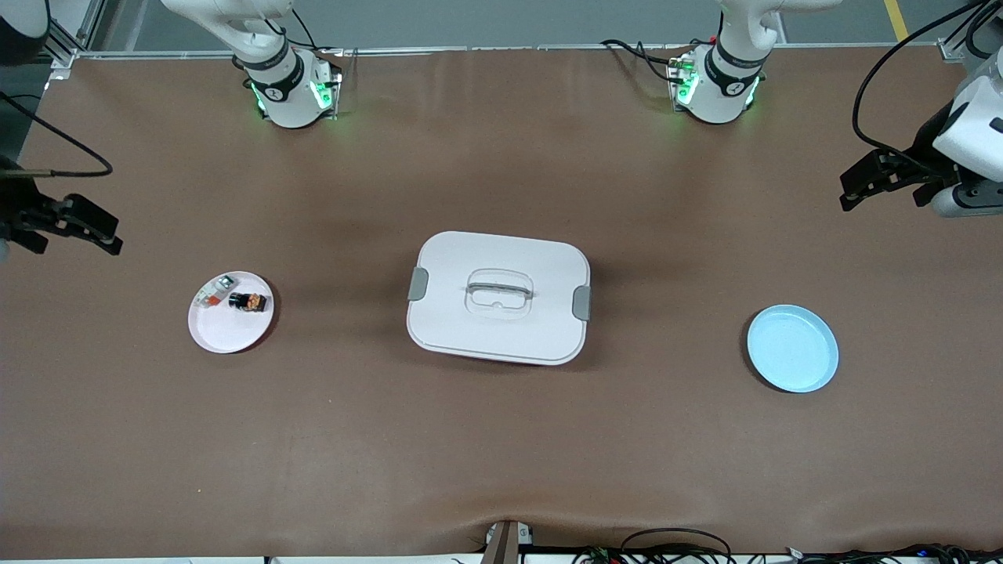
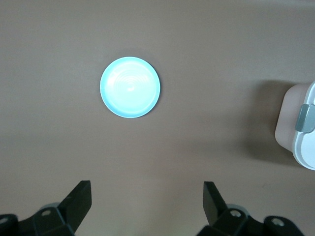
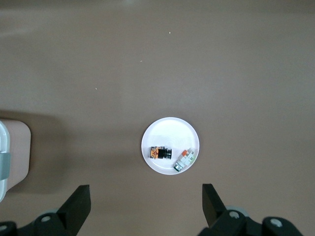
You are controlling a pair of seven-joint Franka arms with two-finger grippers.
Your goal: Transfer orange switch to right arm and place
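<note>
Two plates sit at either end of the tabletop (image 1: pixel 501 439), with a white lidded box (image 1: pixel 498 298) between them. The orange switch (image 1: pixel 249 301) lies on the white plate (image 1: pixel 227 333) toward the right arm's end, just beside a small white-grey part (image 1: pixel 215 291) that shares the plate and lies farther from the front camera. The blue plate (image 1: pixel 792 348) toward the left arm's end holds nothing. Both arms are held high and out at the ends of the tabletop. The right end effector (image 1: pixel 74 227) hovers off the plate, over bare tabletop at its own end, fingers (image 3: pixel 78 204) spread wide and holding nothing. The left end effector (image 1: pixel 881 182) hovers over bare tabletop at its own end, near the blue plate, fingers (image 2: pixel 81 199) likewise spread and holding nothing. The relation that matters: the switch is at the right arm's end, well apart from the left end effector, with the box in between, so the right arm is much the nearer. In the right wrist view the switch sits a little off the centre line between the fingers, with its long axis roughly along the line between the two fingertips, so a turn of the wrist would probably be needed to close across its short side. No grasp is begun yet.
</note>
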